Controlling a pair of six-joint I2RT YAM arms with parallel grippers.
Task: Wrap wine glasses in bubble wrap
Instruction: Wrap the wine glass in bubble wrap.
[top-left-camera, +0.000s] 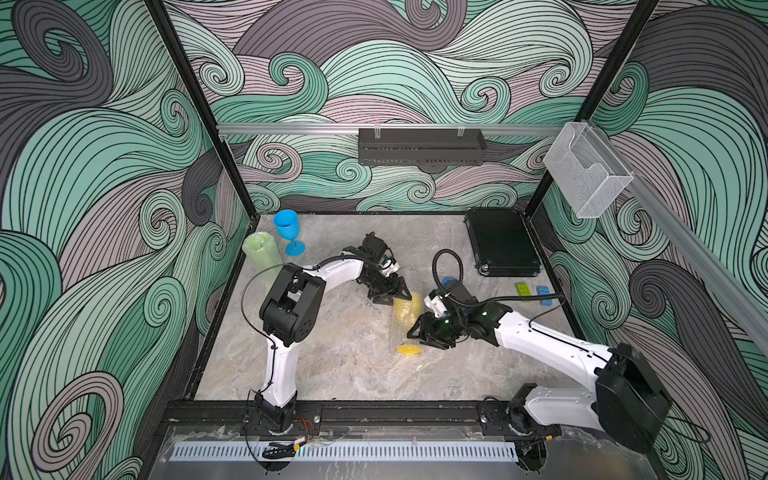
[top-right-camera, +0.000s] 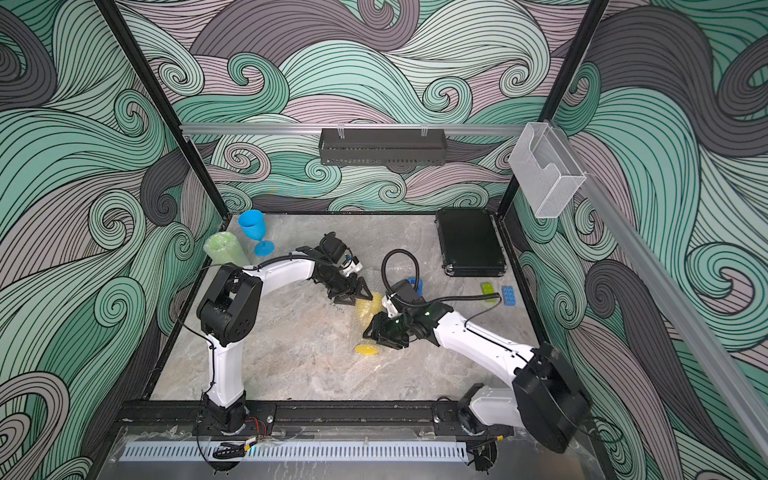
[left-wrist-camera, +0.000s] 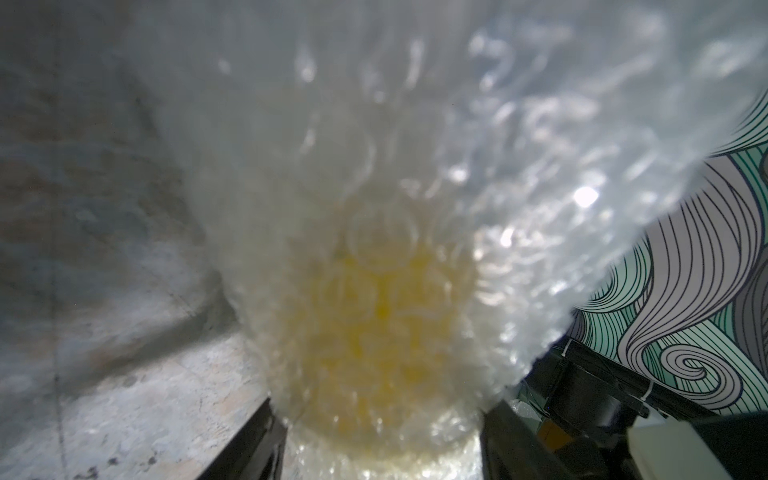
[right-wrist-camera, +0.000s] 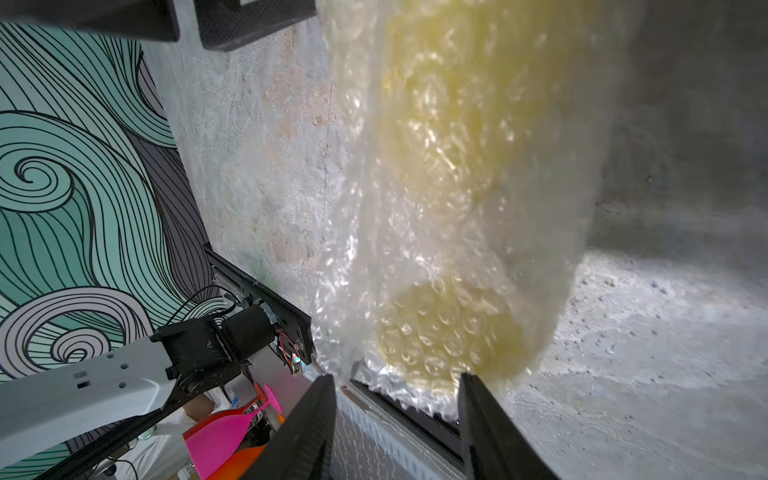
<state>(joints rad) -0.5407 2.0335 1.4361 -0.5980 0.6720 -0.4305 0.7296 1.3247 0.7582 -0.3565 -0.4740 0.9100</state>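
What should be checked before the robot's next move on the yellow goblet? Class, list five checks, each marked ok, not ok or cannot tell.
1. Bubble wrap covers the bowl of the yellow goblet: ok.
2. Foot covered too: not ok; it sticks out bare.
3. Left tool grips the wrapped bowl: cannot tell; its fingers stand on either side of it.
4. Right tool grips the stem end of the wrap: cannot tell.
5. Blue goblet upright and apart from both arms: ok.
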